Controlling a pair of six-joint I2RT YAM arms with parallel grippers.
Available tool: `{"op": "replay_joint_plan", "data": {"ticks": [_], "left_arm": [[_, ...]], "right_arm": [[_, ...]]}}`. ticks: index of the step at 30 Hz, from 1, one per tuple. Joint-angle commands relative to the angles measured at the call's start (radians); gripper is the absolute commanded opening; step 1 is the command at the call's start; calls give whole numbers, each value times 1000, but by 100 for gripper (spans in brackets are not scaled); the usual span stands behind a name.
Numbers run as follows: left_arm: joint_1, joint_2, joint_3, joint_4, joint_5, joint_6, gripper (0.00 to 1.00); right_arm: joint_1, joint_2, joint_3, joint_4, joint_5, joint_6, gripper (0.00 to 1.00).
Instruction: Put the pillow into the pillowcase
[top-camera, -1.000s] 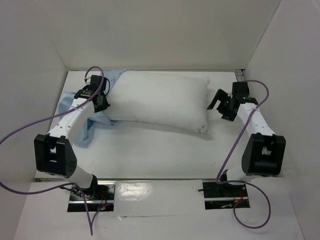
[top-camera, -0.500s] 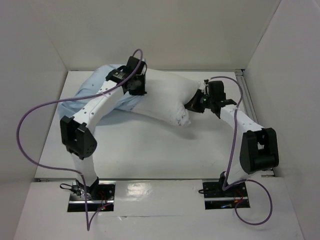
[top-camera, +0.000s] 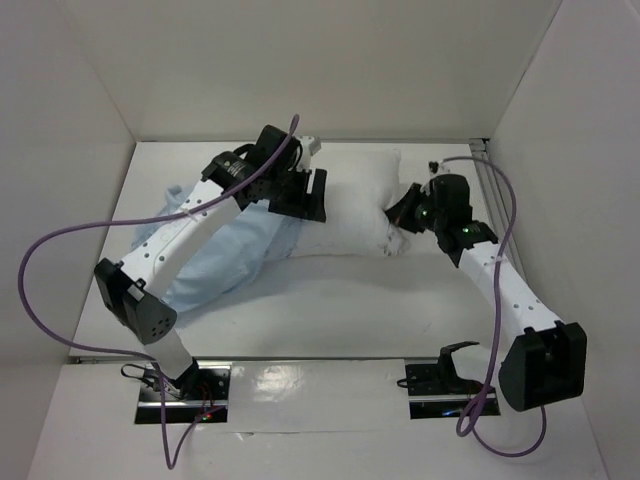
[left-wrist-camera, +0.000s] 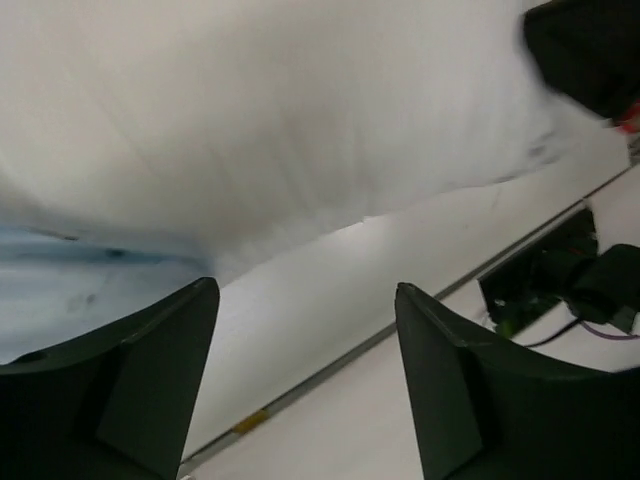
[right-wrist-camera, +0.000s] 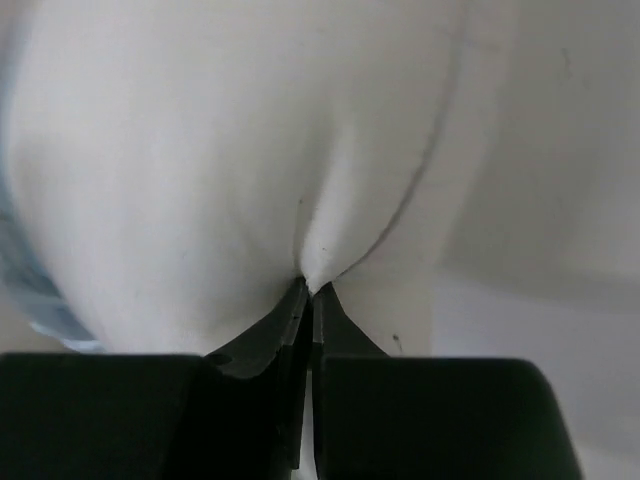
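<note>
White walls enclose the counter (top-camera: 340, 310), where we see the light blue pillowcase (top-camera: 225, 262) lying limp at near left, its far end meeting the pillow (top-camera: 355, 195). Beyond it, the left claw (top-camera: 305, 200) hangs released over the pillow's left part, gripping nothing. The right claw (top-camera: 393, 214) is clenched on a fold at the pillow's right end, far centre.

Your white tubular left arm (top-camera: 185, 225) and right arm (top-camera: 505, 285) have blocky black joints, loose purple cables (top-camera: 511, 205), dark wedge fingers (left-wrist-camera: 160, 380), and a green wrist light (top-camera: 425, 212).
</note>
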Motion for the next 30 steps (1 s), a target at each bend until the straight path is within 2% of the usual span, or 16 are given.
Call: {"op": "replay_joint_plan", "data": {"ticks": [1,2,4,6,7,9,10,13,15,18,19,22,30], "left_arm": [[26,-63,25,11,75,16,86],[55,-63,42,-5,55,17,88],[91,-72,62,-5,20,27,85],[155,-72,76,7,-35,18,75],[175,-57,76,7,-63,7,71],[227,-36,90,21,-147,-8,70],[243,-19,107,21,-243,-20,70],[286,52,125,21,-459,-43,76],[315,113,134,30,-515,-66,76],[379,187,169,41,-526,-75,77],[402,246,189,53,-484,-66,77],[411,355,271,38,-483,-66,77],[411,419,249,101,-474,-66,69]], "right_arm": [[31,-6,-119,-127,-24,-56,9],[31,-7,-134,-150,-3,-67,29],[31,-16,-144,-211,20,-76,85],[31,-25,-112,-251,83,-76,94],[31,-25,-96,-261,106,-76,95],[31,-52,-53,-261,176,-63,96],[31,-65,-53,-252,196,-49,96],[22,-86,-33,-192,221,-37,99],[11,-77,-10,-192,221,-37,99],[-15,-20,22,-201,201,-37,100],[-26,-8,22,-201,177,-37,100],[-35,19,22,-201,157,-37,100],[-55,70,-16,-201,132,-46,100]]}}
